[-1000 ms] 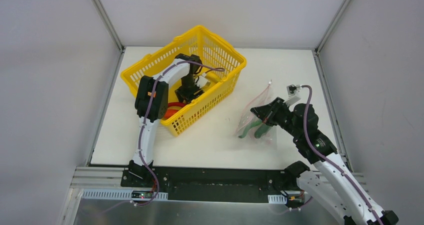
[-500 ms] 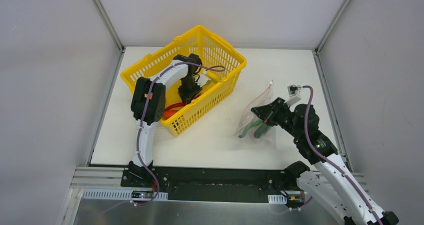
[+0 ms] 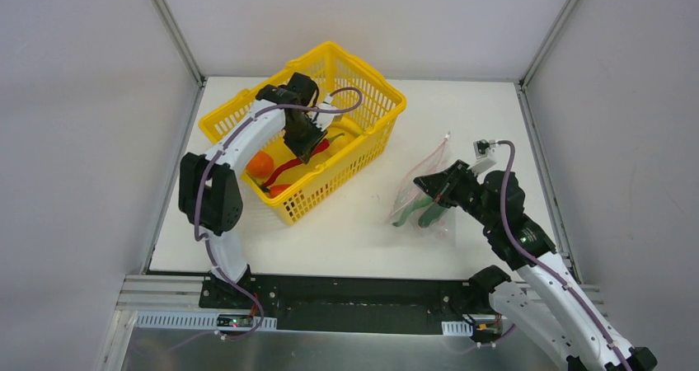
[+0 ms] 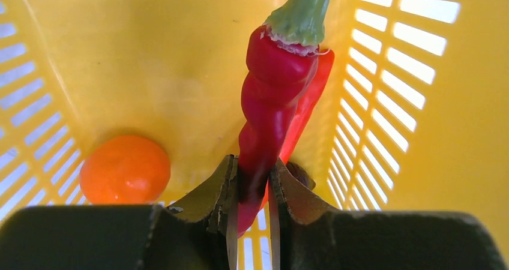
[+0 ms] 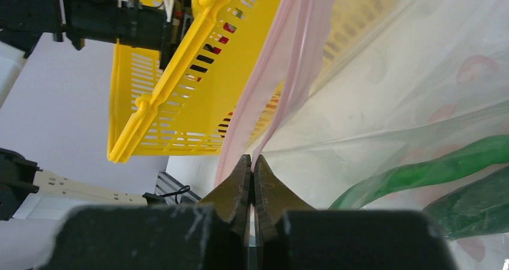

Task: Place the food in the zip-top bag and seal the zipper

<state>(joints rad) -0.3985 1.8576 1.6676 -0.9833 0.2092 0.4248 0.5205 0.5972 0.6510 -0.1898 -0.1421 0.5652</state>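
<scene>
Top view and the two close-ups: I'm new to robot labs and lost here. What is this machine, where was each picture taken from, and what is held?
Two robot arms are bolted at the near edge of the table. The wide picture looks down from above and behind them; each close-up comes from a camera on one wrist. On the table sit a yellow basket and a clear zip-top bag. The left hand, inside the basket, pinches a red chili; an orange fruit lies in the basket too. The right hand pinches the bag's edge by its pink zipper, with green peppers already inside.
</scene>
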